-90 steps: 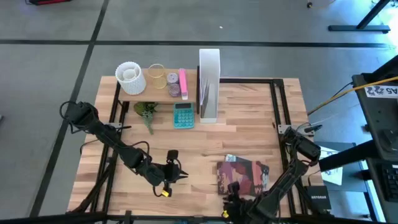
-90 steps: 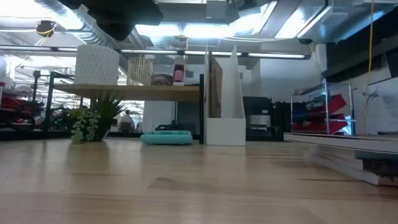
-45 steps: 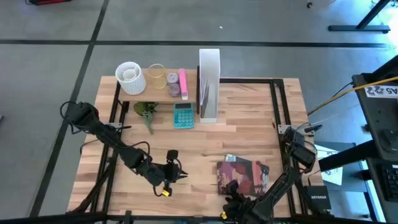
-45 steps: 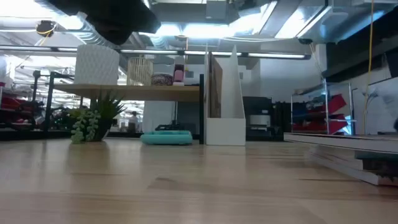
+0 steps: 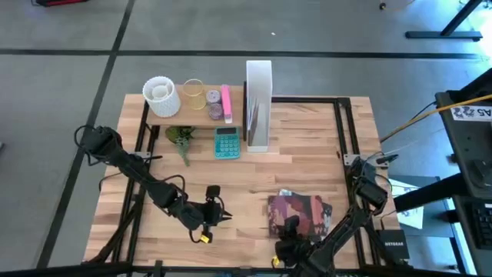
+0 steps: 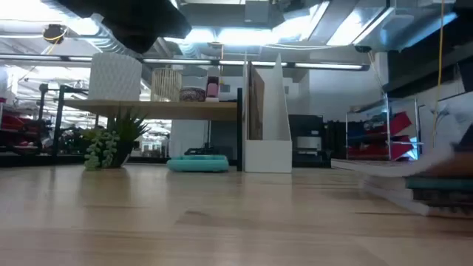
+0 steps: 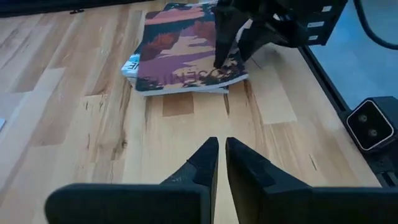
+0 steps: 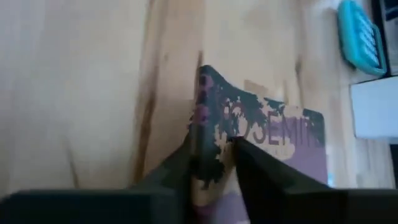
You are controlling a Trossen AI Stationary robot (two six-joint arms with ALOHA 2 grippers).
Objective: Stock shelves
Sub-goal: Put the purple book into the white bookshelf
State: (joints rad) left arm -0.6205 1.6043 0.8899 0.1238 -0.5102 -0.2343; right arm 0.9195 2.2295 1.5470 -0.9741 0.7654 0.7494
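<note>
We see the shelf [image 5: 196, 111] at the bench's [image 5: 307, 146] far left corner, with the white file box [image 5: 258, 104] upright just beside it, toward the middle of the far edge. On the shelf stand a white ribbed pot [image 5: 161, 95], a clear jar [image 5: 193, 92] and a pink item [image 5: 226, 101]. In front of the shelf lie a small plant [image 5: 181, 139] and a teal calculator [image 5: 227, 142].

Near the front edge, right of the middle, lies a book [image 5: 300, 214]. Its cover shows letters like "SEMIT", only partly readable. The right jaws [image 8: 213, 155] are closed on the book's edge. The left jaws [image 7: 217, 163] hover over bare wood near the front edge, left of the book, clenched on nothing.
</note>
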